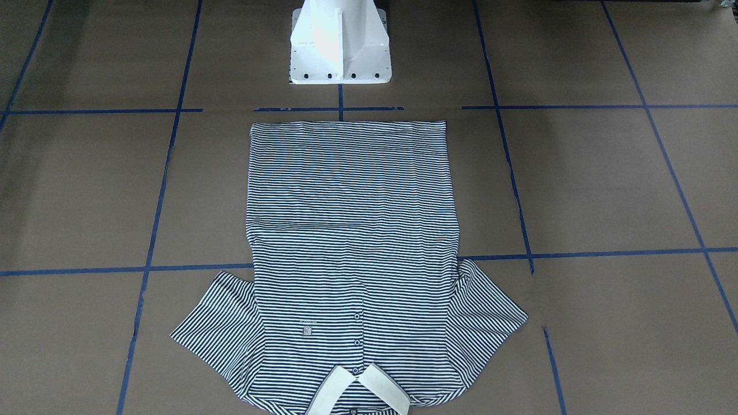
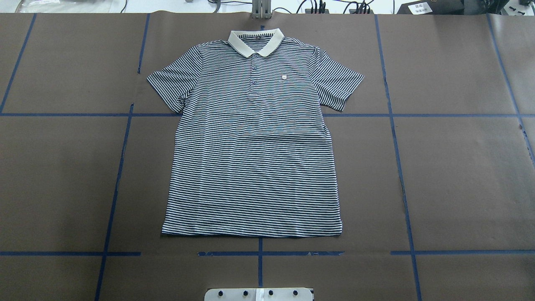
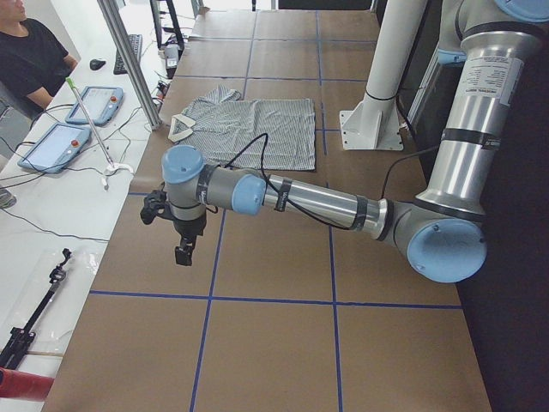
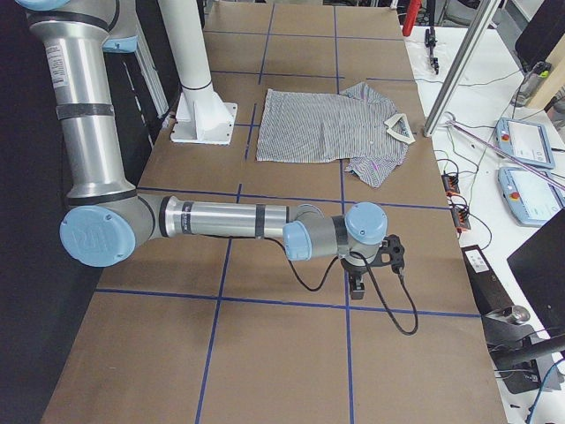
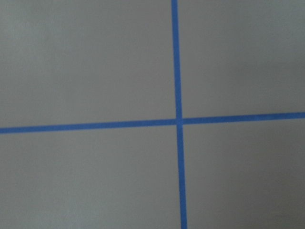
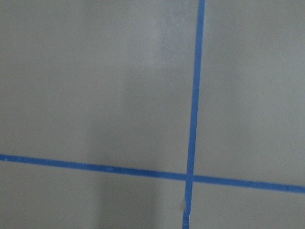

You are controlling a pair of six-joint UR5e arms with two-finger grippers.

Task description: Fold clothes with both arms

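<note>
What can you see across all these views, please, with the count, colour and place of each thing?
Navy-and-white striped short-sleeved polo shirt: one, cream collar, spread flat and face-up mid-table, collar away from the robot.
Brown paper-covered table: one, brown, under everything.
Blue tape grid lines: several, blue, crossing the table.
White metal pedestal base: one, white, on the table beyond the shirt's hem.
Blue-framed control tablets: two, on the white side bench.
Seated person in a dark top: one, by that bench.
Grey jointed robot arms: two, light blue caps; left arm and right arm over bare table at opposite ends.
Black two-finger hands: two; left hand, right hand, above the table, holding nothing; open or shut unclear.
</note>
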